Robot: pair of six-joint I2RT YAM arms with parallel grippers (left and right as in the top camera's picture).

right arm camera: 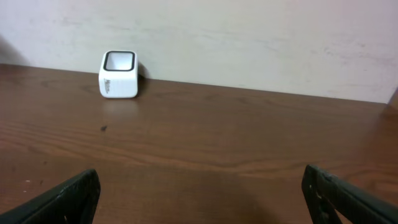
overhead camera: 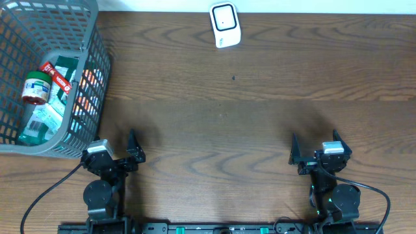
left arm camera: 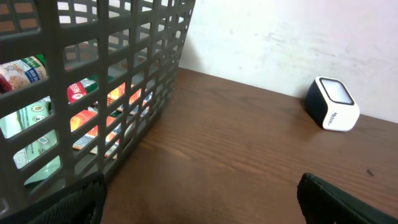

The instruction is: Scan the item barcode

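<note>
Two robot arms sit low at the near side of the table, and nothing has been picked up yet.

The left gripper (overhead camera: 112, 151) and the right gripper (overhead camera: 316, 148) both have their fingers wide apart and hold nothing. The things to scan are all in the grey basket (overhead camera: 97, 58) on the left: a jar (overhead camera: 34, 88) with a green lid and some green packets (overhead camera: 49, 117). The basket is just beside the left gripper, so I think that arm will reach in first. The white scanner (overhead camera: 225, 25) sits at the far side of the brown table (overhead camera: 221, 97). Its window tilts up, likely so a barcode can be held over it.
</note>
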